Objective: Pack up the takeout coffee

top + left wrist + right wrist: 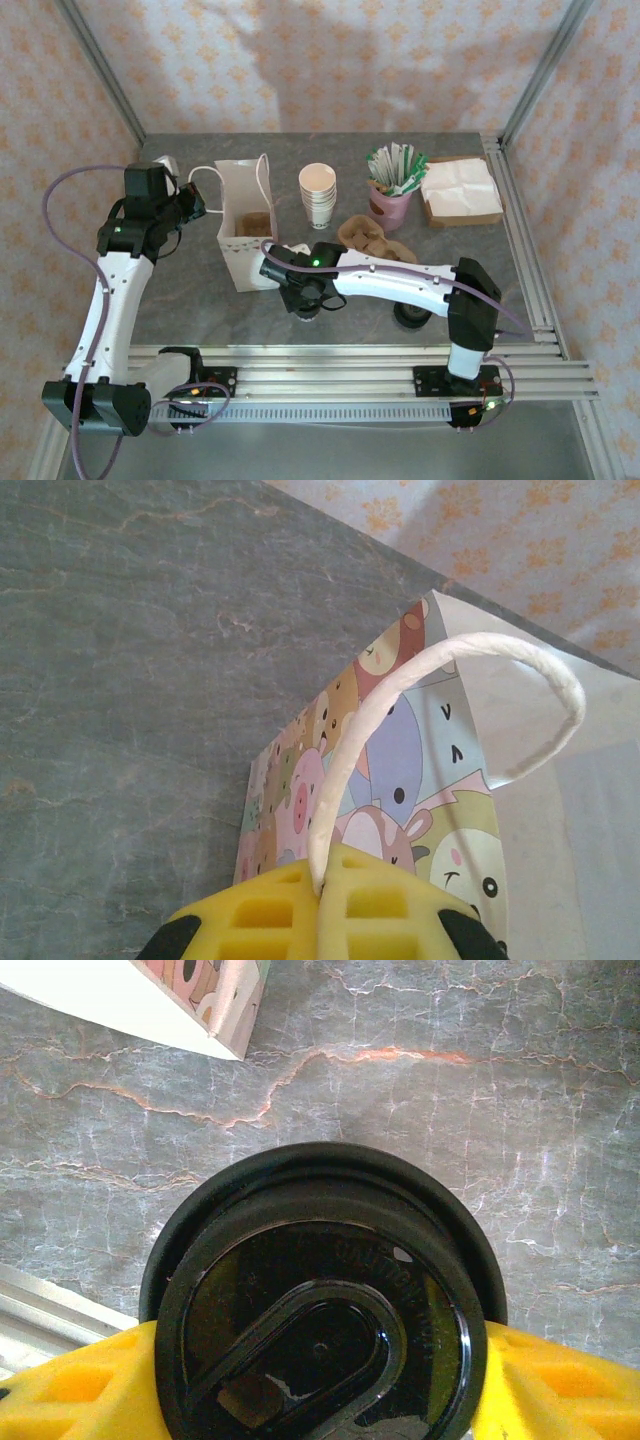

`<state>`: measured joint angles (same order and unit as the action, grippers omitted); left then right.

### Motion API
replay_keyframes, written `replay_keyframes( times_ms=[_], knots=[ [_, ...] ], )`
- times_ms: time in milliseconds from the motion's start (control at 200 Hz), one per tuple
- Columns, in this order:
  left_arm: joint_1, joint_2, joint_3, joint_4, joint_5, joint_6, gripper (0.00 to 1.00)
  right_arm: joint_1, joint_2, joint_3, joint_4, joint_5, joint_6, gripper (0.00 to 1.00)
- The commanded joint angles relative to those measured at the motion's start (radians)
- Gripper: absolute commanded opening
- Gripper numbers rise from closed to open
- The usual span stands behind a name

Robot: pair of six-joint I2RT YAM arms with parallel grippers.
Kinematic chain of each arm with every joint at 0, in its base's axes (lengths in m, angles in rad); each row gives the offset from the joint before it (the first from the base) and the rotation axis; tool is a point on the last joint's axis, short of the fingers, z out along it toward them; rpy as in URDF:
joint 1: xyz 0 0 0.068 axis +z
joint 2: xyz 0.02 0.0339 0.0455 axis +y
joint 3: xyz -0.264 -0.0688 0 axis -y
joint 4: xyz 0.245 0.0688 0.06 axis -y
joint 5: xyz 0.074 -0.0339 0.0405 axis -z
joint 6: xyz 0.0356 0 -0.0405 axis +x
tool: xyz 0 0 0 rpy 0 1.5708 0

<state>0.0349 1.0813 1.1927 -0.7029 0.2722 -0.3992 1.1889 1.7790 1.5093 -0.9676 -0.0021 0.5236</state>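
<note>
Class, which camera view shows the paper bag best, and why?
Top external: the paper bag appears whole, upright, its top open. The left wrist view shows its cartoon-printed side and a handle pinched in the left tool. The right wrist view shows one corner.

The end effector looks straight down on a coffee cup, whose round black lid hides the rest of it. The lid has a raised rim, a slanted oval flap in its middle and faint raised lettering. Two yellow foam fingers with square hollows stand one on each side of the lid, right at its rim. Whether they press on the cup beneath cannot be told. Beyond the fingertips lies the grey, veined desk, crossed by an orange-tinted line. Farther out and to the left, apart from the cup, stands the bottom corner of a paper bag, one face white, the other printed with cartoons. Close on the left runs a strip of metal rail.
</note>
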Motion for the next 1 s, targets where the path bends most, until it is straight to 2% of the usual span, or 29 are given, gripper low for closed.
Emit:
replay_keyframes(
  times_ms=[0, 265, 726, 996],
  knots=[
    [0.008, -0.027, -0.025, -0.003, 0.021, -0.021, 0.02, 0.002, -0.003, 0.001, -0.028, 0.052, 0.004, 0.65],
    [0.008, -0.027, -0.044, 0.005, 0.007, -0.052, 0.03, 0.002, -0.077, 0.060, -0.064, 0.072, -0.003, 0.65],
    [0.008, -0.073, -0.121, 0.050, 0.049, -0.129, 0.02, 0.002, -0.286, 0.141, -0.206, 0.084, -0.018, 0.64],
    [0.003, -0.096, -0.168, 0.089, 0.108, -0.236, 0.00, 0.003, -0.308, 0.324, -0.261, 0.086, -0.093, 0.62]
  ],
)
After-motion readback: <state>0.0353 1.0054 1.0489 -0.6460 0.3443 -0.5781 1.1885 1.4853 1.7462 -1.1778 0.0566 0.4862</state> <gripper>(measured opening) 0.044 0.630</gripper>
